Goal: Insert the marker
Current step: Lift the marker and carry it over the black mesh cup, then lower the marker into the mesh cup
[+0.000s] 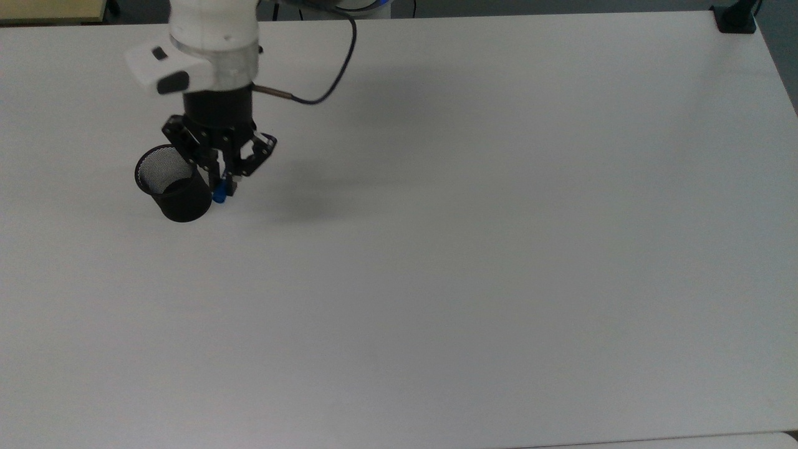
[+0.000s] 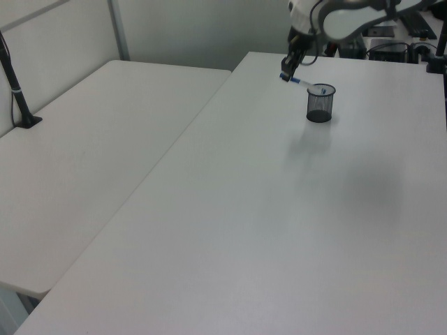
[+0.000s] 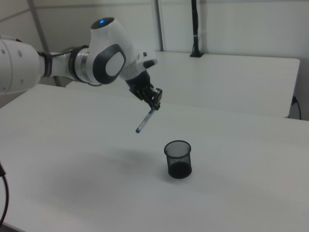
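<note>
One item in my jaws: the marker (image 3: 145,121), which I am clamping near its upper end, my two fingers closed against its barrel.

- My gripper (image 3: 154,101) is hanging in the air above the white table (image 3: 251,159), touching nothing but the marker.
- The marker is slanting, not hanging plumb. In the right view its free lower end is trailing down and toward the right view's left; in the left view (image 2: 302,82) the barrel is running from my gripper (image 2: 286,72) down toward the left view's right, its far end showing at the cup's rim. Whether that tip is already over the opening or merely lined up with it in that view, I cannot tell.
- The black mesh cup (image 3: 178,159) is standing upright on the table, mouth open, below my jaws and to the right view's right of the marker's lower end. In the top view my gripper (image 1: 223,181) is lying just beside the cup (image 1: 174,191), at the top view's right of its rim, with only the marker's blue end (image 1: 219,197) showing under my fingers.

Judgement: the coming move is turning on the tilt. I am needing the lower tip over the mouth and the long axis nearer upright before I am lowering or letting go.
</note>
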`<move>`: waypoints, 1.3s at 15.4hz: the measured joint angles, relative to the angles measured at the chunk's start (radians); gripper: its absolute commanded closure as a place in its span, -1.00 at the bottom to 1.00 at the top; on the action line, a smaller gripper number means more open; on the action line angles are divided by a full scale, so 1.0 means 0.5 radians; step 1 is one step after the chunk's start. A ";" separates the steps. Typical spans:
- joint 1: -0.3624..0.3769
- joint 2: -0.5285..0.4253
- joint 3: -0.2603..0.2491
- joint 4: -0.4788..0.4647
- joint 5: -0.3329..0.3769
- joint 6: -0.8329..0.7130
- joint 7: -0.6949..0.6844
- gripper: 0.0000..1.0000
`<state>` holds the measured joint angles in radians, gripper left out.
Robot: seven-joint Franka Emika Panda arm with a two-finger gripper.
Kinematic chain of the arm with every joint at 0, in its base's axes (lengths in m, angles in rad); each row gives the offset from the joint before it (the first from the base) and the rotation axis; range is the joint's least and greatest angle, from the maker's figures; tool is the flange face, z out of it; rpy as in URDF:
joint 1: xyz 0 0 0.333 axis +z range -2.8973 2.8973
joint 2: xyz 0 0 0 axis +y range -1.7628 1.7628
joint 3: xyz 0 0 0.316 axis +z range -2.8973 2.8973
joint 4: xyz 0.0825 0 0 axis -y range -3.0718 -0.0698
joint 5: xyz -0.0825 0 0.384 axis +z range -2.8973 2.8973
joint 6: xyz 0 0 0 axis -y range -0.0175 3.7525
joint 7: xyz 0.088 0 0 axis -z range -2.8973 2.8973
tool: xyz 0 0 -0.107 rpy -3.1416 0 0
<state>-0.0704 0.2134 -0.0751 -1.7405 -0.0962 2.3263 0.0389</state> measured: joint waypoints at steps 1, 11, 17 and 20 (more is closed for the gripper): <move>-0.051 -0.052 -0.001 -0.015 0.106 0.000 -0.145 0.81; -0.372 -0.212 -0.003 -0.387 0.620 0.556 -1.008 0.80; -0.347 -0.011 0.004 -0.463 0.700 1.072 -1.008 0.81; -0.347 0.057 0.004 -0.470 0.701 1.195 -1.008 0.80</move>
<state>-0.2438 0.2417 -0.0730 -1.9756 0.2543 2.9240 -0.4649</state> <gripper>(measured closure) 0.815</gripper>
